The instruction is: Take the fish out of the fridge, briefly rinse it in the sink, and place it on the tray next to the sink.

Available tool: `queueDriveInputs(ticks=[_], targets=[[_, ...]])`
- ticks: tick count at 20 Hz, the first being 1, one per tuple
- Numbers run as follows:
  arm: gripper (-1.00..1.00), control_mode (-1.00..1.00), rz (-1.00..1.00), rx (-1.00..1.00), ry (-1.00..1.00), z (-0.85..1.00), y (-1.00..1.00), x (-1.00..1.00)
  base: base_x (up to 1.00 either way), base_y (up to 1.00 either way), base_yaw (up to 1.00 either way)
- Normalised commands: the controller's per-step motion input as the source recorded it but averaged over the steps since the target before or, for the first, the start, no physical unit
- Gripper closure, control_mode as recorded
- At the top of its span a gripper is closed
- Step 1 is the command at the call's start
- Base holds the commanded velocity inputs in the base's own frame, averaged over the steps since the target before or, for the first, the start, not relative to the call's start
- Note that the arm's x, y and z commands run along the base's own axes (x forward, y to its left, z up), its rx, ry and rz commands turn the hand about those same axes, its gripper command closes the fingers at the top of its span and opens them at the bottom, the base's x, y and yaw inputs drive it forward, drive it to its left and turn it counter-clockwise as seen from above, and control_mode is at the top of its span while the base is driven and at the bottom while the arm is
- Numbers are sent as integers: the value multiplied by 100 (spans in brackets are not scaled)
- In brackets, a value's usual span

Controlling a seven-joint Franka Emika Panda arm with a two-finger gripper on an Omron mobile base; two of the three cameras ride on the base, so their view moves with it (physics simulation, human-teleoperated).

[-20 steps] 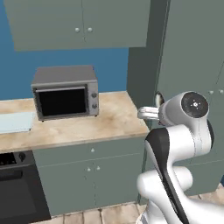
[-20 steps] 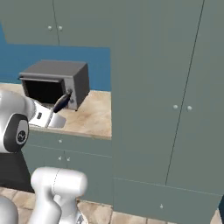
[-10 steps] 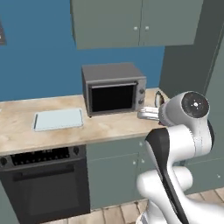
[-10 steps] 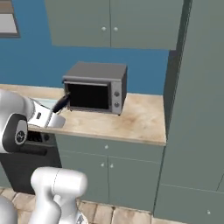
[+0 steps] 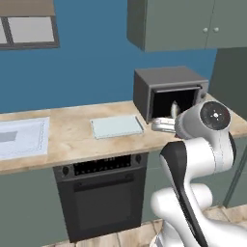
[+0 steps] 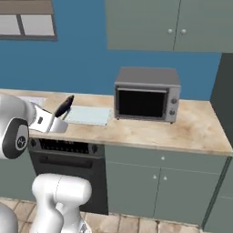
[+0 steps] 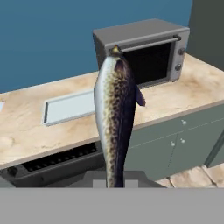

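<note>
Gripper (image 6: 58, 119) clamps the fish (image 7: 115, 114); tan counter (image 5: 72, 135) bears tray (image 5: 117, 126) and microwave (image 6: 146, 93); blue wall behind

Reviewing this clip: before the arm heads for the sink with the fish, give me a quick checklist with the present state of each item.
1. Fish held in the gripper: ok, it rises from between the finger tips.
2. Fish clear of the counter: ok, carried in front of and above it.
3. Tray bare and ready: ok, lying beside the toaster oven.
4. Sink located: ok, at the left end of the counter.
5. Faucet and basin state: cannot tell, cut off by the picture edge.
</note>
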Motion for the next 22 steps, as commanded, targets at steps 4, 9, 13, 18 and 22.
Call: queueDriveInputs(ticks=[4,9,13,18,22], targets=[[100,100,0,0,0,0,0,0,31,100,-11],[100,100,0,0,0,0,0,0,43,100,-17],[100,100,0,0,0,0,0,0,38,100,-19],[100,100,0,0,0,0,0,0,2,100,-21],[100,100,0,0,0,0,0,0,28,100,-17]])
